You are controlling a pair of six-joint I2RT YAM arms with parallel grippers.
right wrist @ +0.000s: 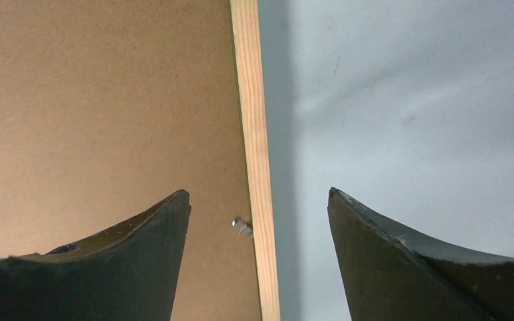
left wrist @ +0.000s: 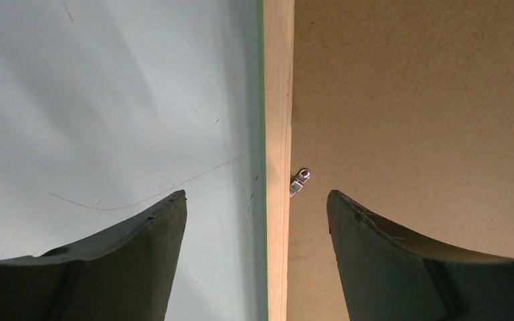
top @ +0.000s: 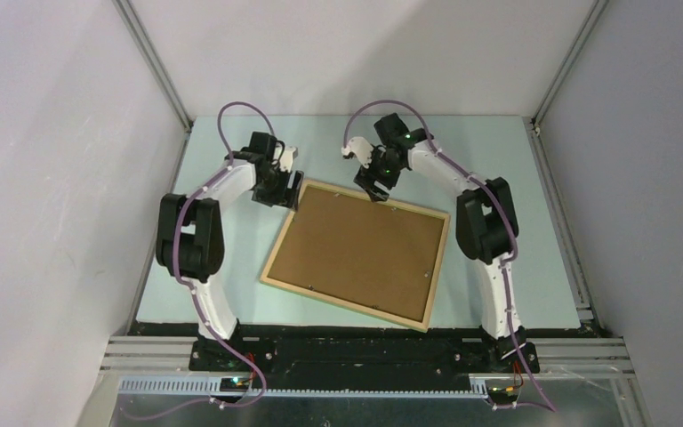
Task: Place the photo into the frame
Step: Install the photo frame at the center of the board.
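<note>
From above, the frame (top: 347, 305) is lying face down, the photo (top: 360, 253) sitting inside, brown back up. In each wrist view in turn, left gripper (left wrist: 256, 200) and right gripper (right wrist: 259, 197) are gaping astride a rail, gripping nothing. Seating seems done; the next move is probably closing on the frame.

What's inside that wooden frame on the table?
A plain brown board fills the frame, with small metal clips at its edges. Its underside faces the table, hidden.

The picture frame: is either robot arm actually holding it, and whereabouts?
Nothing is held. Both pairs of jaws stand open astride a wooden edge of the frame, not touching it; the frame lies flat on the table.
</note>
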